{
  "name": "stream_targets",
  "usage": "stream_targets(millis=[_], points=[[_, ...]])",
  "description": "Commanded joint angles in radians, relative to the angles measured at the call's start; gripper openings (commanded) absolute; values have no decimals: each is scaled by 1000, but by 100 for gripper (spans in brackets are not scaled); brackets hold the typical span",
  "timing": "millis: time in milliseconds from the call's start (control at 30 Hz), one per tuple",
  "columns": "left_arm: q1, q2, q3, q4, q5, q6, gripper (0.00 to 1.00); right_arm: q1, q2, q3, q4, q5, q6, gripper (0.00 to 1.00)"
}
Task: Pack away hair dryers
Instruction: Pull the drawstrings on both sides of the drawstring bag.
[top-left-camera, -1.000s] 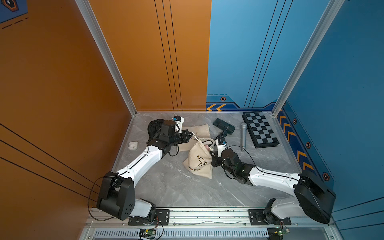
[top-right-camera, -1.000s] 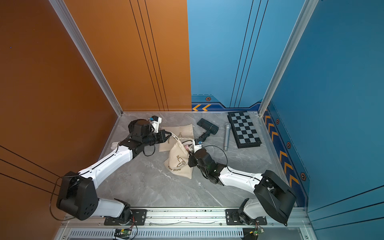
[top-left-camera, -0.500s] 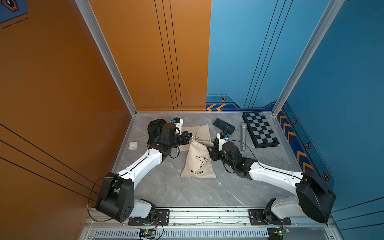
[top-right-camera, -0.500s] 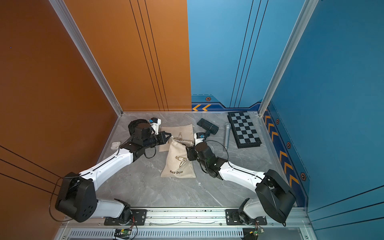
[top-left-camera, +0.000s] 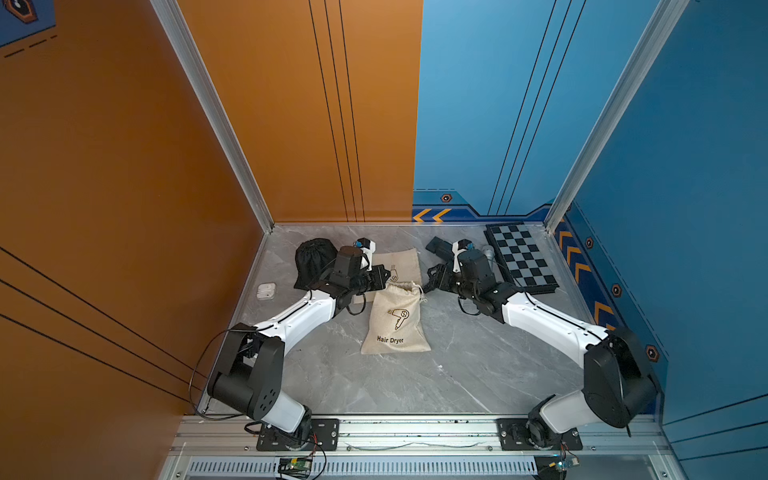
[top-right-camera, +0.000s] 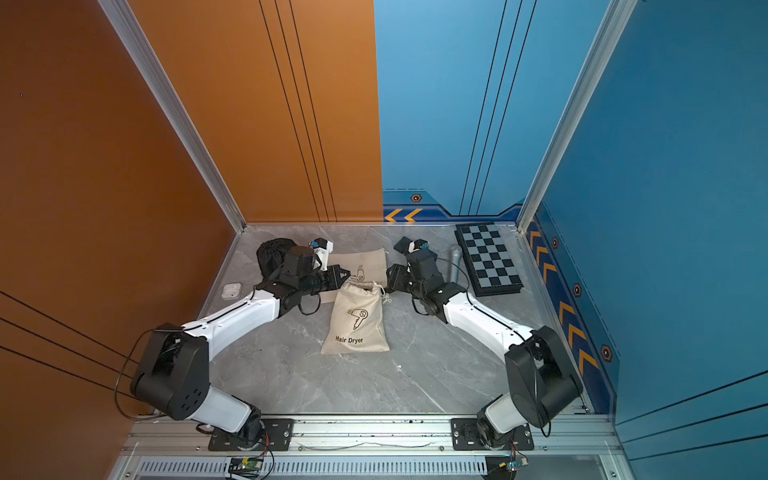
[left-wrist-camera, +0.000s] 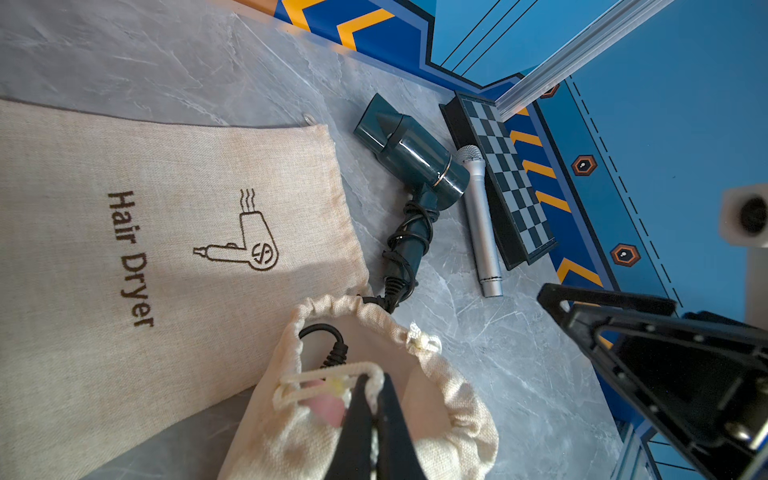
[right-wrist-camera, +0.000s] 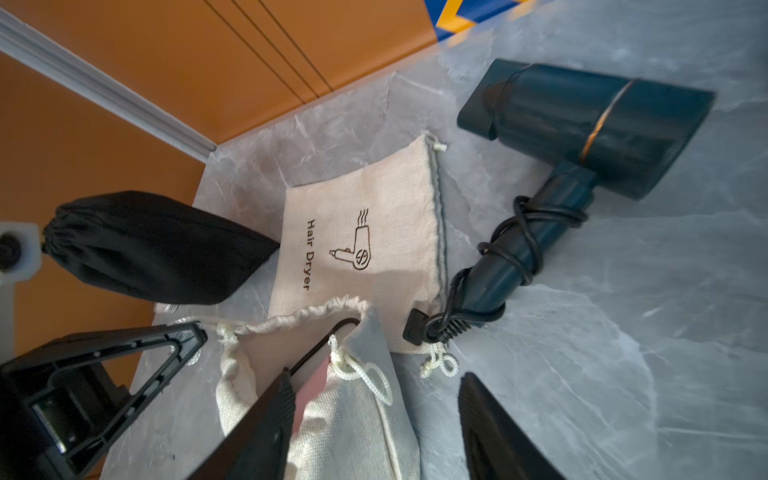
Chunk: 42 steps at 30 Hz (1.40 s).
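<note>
A beige "Hair Dryer" bag (top-left-camera: 395, 320) is held upright mid-table with its mouth facing up. Pink plastic of a hair dryer (left-wrist-camera: 328, 409) and a black cord show inside the mouth. My left gripper (left-wrist-camera: 376, 380) is shut on the bag's white drawstring at the rim. My right gripper (right-wrist-camera: 376, 376) stands open at the mouth's other side: one finger (right-wrist-camera: 266, 415) sits at the opening and the other is over bare table. A dark teal hair dryer (right-wrist-camera: 582, 137) with cord wound round its handle lies beyond, by a flat empty beige bag (top-left-camera: 399, 264).
A stuffed black drawstring bag (top-left-camera: 313, 262) sits far left behind my left wrist. A grey microphone (left-wrist-camera: 480, 220) and a chessboard (top-left-camera: 521, 262) lie far right along the wall. A white earbud case (top-left-camera: 266, 289) rests near the left wall.
My right gripper has opened, let go of the bag and moved toward the far side. The bag, held up and tilted before, is now upright. My left gripper stays shut.
</note>
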Motion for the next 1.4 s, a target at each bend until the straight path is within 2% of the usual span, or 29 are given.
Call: stream_targets(millis=[0,167,433,633,833,1067,1367], points=[[-1,37,43,6,-9,16,0,-28,65,7,-36,-149,40,61],[-1,68,121,-20,-10,17,0,-49,110,-7,32,-234,89,59],[-3,72,154,-54,-14,28,0,-71,104,-81,66,-247,-92,53],[-6,80,158,-66,-20,30,0,-135,-6,-249,210,-212,-30,52],[-11,93,176,-71,-21,31,0,-164,-67,-310,262,-299,-44,53],[-24,125,211,-76,-10,30,0,-141,-48,-331,309,-351,-131,49],[-32,140,249,-99,-5,39,0,-129,91,-258,328,-371,-166,40]])
